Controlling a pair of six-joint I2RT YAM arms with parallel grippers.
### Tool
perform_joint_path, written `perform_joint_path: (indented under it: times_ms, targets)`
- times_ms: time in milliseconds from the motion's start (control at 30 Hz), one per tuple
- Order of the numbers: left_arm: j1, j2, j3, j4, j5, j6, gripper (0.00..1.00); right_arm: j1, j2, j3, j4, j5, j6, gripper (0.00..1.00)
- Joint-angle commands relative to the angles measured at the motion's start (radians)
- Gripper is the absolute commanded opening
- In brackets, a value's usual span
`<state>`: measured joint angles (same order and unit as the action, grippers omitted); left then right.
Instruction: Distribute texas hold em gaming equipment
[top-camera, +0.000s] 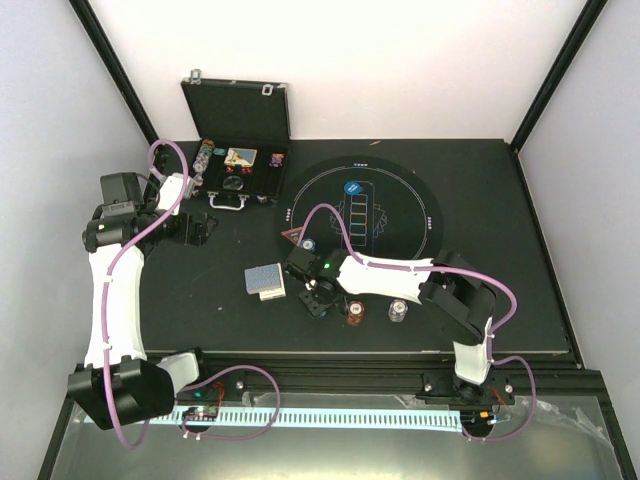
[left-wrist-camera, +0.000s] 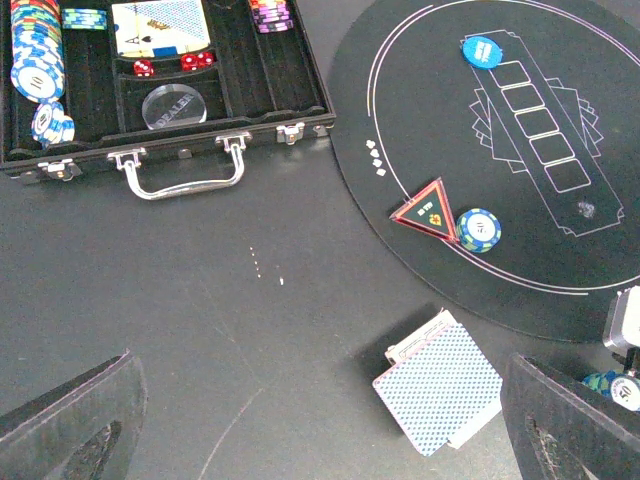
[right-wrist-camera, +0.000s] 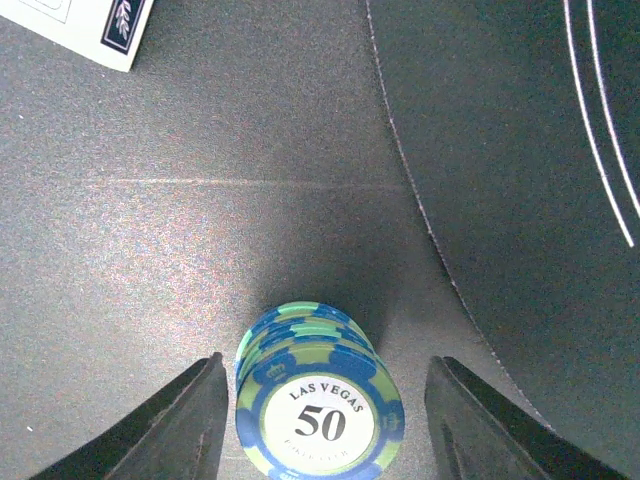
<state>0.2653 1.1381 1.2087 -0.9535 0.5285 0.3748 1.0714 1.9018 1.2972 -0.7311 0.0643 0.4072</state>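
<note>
**Top view.** L gripper (top-camera: 200, 230) hangs over the table's far-left part, beside the open black case (top-camera: 238, 160), jaws wide apart and holding nothing. We take it to be parked clear of the R arm's work. R gripper (top-camera: 318, 302) sits low betw. the card deck (top-camera: 265, 280) and a red-brown chip stack (top-camera: 355, 311), w/ a white stack (top-camera: 398, 312) just beyond. All lie on bare table betw. the round mat (top-camera: 420, 200) and the near edge, prob. staged there for dealing out.

**Left wrist view.** L fingers (left-wrist-camera: 70, 420) are spread, nothing betw. them. A red triangle marker (left-wrist-camera: 430, 210) and teal chip (left-wrist-camera: 478, 230) sit side by side near the mat's rim. A blue disc (left-wrist-camera: 482, 52) heads the printed card boxes.

**Right wrist view.** A blue-green "50" chip stack (right-wrist-camera: 320, 400) stands upright just outside the mat's edge. R fingers (right-wrist-camera: 170, 430) flank it, a gap on each side, no contact. We judge this straddle is set so the pads meet opposite rims and lift the stack whole
</note>
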Motion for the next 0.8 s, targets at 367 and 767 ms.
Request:
perform_joint_path:
  times_ms: [367,767]
  targets:
    - [0.006,-0.021,0.057,-0.025,0.014,0.018,0.99,0.005,0.017,-0.003,0.007,-0.009,0.003,0.54]
    - [0.007,-0.019,0.058,-0.024,0.011,0.019,0.99,0.007,0.013,-0.006,0.01,-0.014,0.003,0.53]
